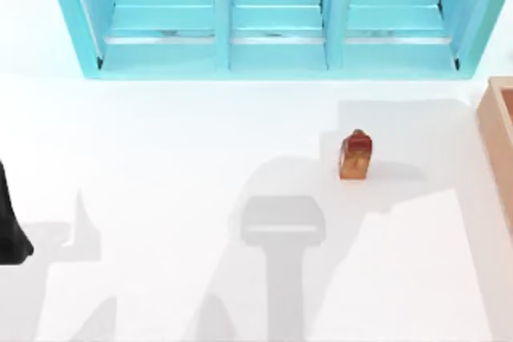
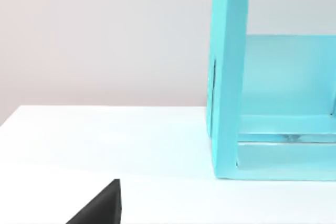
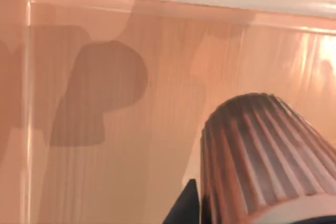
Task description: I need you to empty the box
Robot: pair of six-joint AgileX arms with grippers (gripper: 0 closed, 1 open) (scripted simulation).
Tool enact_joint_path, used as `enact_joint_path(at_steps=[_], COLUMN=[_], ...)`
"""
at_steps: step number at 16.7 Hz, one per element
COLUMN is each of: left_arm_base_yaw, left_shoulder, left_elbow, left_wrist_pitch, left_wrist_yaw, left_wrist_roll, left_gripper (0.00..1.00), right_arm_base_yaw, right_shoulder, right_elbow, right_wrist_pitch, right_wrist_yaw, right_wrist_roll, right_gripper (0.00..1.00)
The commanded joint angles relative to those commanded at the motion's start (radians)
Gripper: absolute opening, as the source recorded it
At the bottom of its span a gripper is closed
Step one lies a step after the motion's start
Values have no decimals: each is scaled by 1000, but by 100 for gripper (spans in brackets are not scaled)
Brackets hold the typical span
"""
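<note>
Box first: you'll find it at the right edge of the table in the top view, only a strip of its thick tan wall and a sliver of darker orange-brown interior in frame. In the right wrist view you look down into it, at the wood-grain floor and walls in warm orange-brown, with soft shadows across them. Close to that camera stands a ribbed brown object, conical with vertical ridges, inside the box; what it is exactly you cannot tell. A small dark wedge shows just beside its base; you cannot tell whether the right tool is open or closed.

Out on the white table, left of the box and apart from it, a small reddish-brown object stands alone, darker red on top and amber lower down, casting a short shadow. Its shape is too small to name with certainty.

Along the far side of the table stands the turquoise shelf unit with three compartments side by side, each with a pale floor. The left wrist view shows you the unit's end wall and part of one compartment.

Your left arm sits at the left edge of the table as a black shape. A black corner shows in the left wrist view; the left tool's opening cannot be judged from it
</note>
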Motion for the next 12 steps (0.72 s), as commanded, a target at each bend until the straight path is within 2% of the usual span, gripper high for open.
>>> enact_joint_path(at_steps=[6,12], left_arm_base_yaw=[0,0], left_shoulder=[0,0], left_elbow=[0,0], left_wrist_pitch=[0,0], left_wrist_yaw=[0,0], left_wrist_roll=[0,0], left_gripper=[100,100], right_arm_base_yaw=[-103,-117], right_shoulder=[-22,-24], right_elbow=[82,96], right_wrist_pitch=[-267,-292], right_wrist_yaw=[30,37], right_wrist_roll=[-22,-20], right_gripper=[0,0])
